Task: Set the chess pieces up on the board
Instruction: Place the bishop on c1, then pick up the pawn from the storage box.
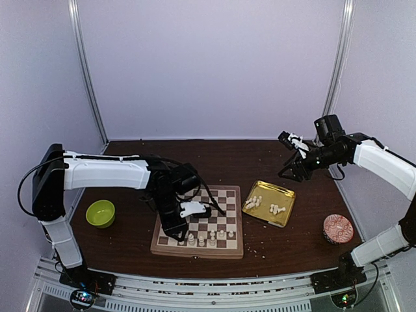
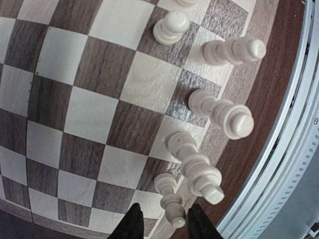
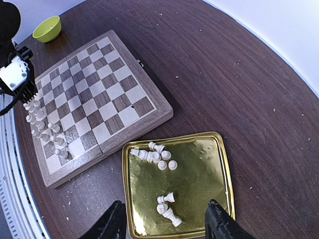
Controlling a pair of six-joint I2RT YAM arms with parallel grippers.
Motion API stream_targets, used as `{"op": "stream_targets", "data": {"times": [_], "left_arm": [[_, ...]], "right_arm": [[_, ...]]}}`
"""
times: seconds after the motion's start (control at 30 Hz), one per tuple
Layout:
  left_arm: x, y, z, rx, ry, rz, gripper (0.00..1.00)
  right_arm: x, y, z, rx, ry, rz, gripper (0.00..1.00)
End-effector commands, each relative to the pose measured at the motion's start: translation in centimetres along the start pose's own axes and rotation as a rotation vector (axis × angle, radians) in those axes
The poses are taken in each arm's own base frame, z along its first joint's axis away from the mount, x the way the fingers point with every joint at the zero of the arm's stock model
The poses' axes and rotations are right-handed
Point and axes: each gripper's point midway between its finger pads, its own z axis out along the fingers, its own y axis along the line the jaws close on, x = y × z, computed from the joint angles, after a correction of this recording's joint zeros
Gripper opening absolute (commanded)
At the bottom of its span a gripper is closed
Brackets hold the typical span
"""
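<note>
Roughly half the job looks done, folks. Biggest first: the board (image 1: 224,198) lies flat in the middle of the table. Most of its squares are bare, and only the near rows carry anything. Just to its right sits the tray (image 3: 199,169), not touching the board and far from emptied.

On to the arms. The left gripper (image 2: 165,219) is low over the board's near left corner. Its jaws stand apart either side of one upright piece (image 2: 169,196), with a clear gap on one side and a sliver on the other, so I judge nothing is clamped. The right gripper (image 3: 167,224) hangs high above the tray, fingers wide, nothing between them.

Now the pieces (image 3: 45,129): seven stand in a group on those near squares, upright as far as I can tell. About eight more lie toppled in the tray, five clustered by the corner nearest the board and three apart from them. What's left, by my reckoning, is to ferry those eight across and stand each on its square.
</note>
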Motion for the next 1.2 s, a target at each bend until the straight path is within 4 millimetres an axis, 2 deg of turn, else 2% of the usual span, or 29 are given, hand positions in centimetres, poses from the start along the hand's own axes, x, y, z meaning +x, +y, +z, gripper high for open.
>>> {"op": "stream_targets", "data": {"times": [0.0, 0.13, 0.3, 0.4, 0.5, 0.6, 0.7, 0.8, 0.93, 1.03, 1.17], "left_arm": [[-2.4, -0.5, -5.2, -0.049, -0.125, 0.040, 0.32], [-5.2, 0.0, -10.4, -0.137, -0.267, 0.054, 0.39], [-12.2, 0.6, -17.5, -0.217, -0.613, 0.038, 0.55], [-15.9, 1.5, -20.3, -0.261, -0.831, 0.006, 0.67], [-18.7, 3.3, -22.1, -0.298, -0.977, -0.070, 0.72], [-20.7, 4.9, -21.9, -0.286, -1.035, -0.143, 0.72], [-22.2, 5.5, -19.9, -0.213, -1.037, -0.195, 0.71], [-23.1, 5.2, -17.4, -0.137, -1.016, -0.198, 0.69], [-23.2, 5.2, -15.9, -0.109, -0.995, -0.206, 0.64], [-22.7, 5.3, -16.0, -0.123, -0.993, -0.210, 0.63], [-21.9, 5.2, -15.9, -0.131, -0.994, -0.215, 0.63]], "right_arm": [[-0.6, 0.0, -0.1, 0.003, 0.000, -0.013, 0.53], [-0.5, 0.1, 0.1, -0.009, 0.013, -0.013, 0.52], [0.2, -0.5, 1.0, 0.025, 0.077, -0.025, 0.51], [1.5, -0.8, 2.0, 0.043, 0.170, -0.036, 0.50], [2.7, -1.0, 2.6, 0.033, 0.250, -0.030, 0.47], [3.9, -1.2, 3.3, 0.020, 0.318, 0.005, 0.46], [5.9, -1.3, 4.3, 0.013, 0.408, 0.025, 0.44], [7.3, -1.0, 5.3, -0.004, 0.454, 0.034, 0.43], [8.2, -0.6, 6.6, -0.022, 0.519, 0.023, 0.42], [8.8, 0.0, 7.7, -0.040, 0.563, 0.011, 0.41], [8.4, -0.6, 9.3, 0.017, 0.596, -0.021, 0.38]]}}
